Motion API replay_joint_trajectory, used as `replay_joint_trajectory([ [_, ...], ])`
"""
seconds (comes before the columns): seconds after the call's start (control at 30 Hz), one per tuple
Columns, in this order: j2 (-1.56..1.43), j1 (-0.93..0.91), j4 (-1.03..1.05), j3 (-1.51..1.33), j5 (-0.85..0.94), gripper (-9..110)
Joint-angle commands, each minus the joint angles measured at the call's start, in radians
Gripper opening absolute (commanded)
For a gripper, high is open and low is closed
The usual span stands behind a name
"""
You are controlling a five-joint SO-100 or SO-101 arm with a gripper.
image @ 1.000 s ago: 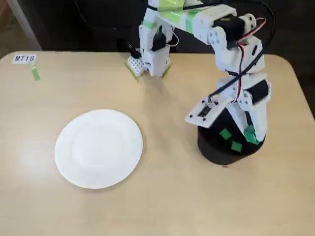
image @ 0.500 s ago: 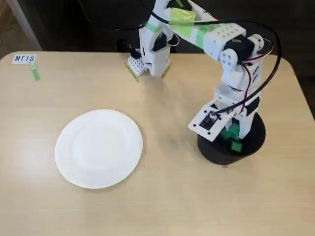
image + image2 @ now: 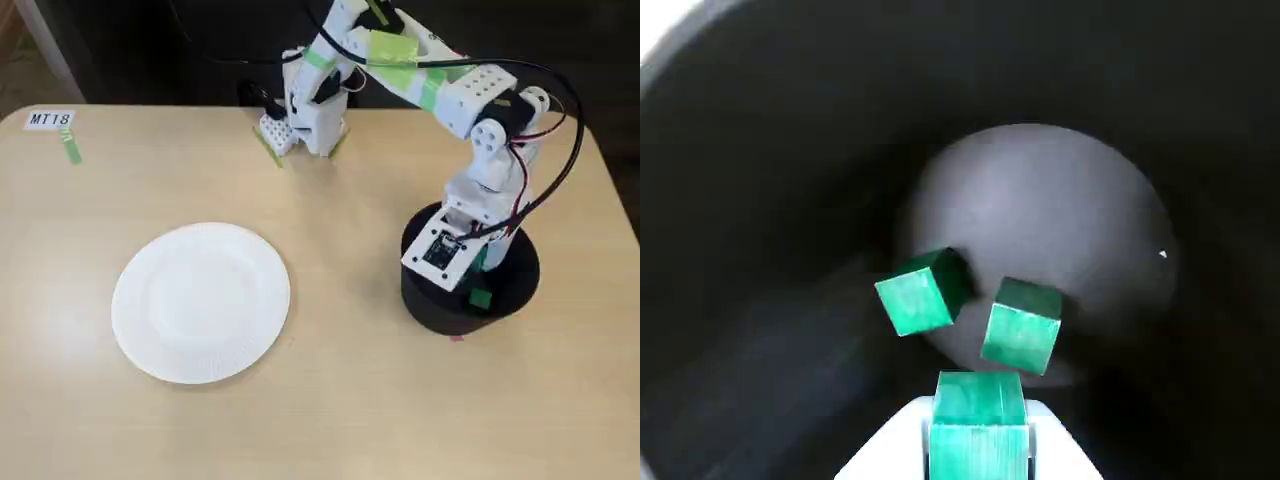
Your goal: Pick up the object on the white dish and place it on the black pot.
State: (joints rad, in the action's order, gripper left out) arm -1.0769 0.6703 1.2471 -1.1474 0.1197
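Observation:
The white dish (image 3: 200, 302) lies left of centre on the table with nothing on it. The black pot (image 3: 440, 305) stands at the right. My gripper (image 3: 478, 292) hangs over the pot's opening and is shut on a small green cube (image 3: 481, 298). In the wrist view the gripper (image 3: 978, 445) holds that cube (image 3: 978, 420) between white fingers (image 3: 902, 440) at the bottom edge, inside the pot (image 3: 770, 180). Two more green cubes lie on the pot's floor, one tilted (image 3: 920, 292) and one beside it (image 3: 1020, 325).
The arm's base (image 3: 315, 100) stands at the table's back edge. A white label (image 3: 50, 120) with a green tape strip (image 3: 71, 150) sits at the back left corner. The table's right edge runs to the right of the pot.

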Motion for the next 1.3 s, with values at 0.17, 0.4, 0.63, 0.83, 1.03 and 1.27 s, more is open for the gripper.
replay_joint_trajectory([
  [0.17, -0.012, -0.008, 0.017, 0.032, 0.023, 21],
  [0.4, -0.020, -0.015, 0.032, 0.032, 0.015, 23],
  [0.63, -0.086, -0.075, 0.046, 0.044, -0.012, 0],
  [0.83, -0.314, -0.163, -0.084, 0.044, 0.031, 0],
  [1.03, -0.552, -0.239, -0.209, -0.023, 0.037, 0],
  [1.27, -1.183, -0.468, -0.624, -0.759, -0.101, 0],
])
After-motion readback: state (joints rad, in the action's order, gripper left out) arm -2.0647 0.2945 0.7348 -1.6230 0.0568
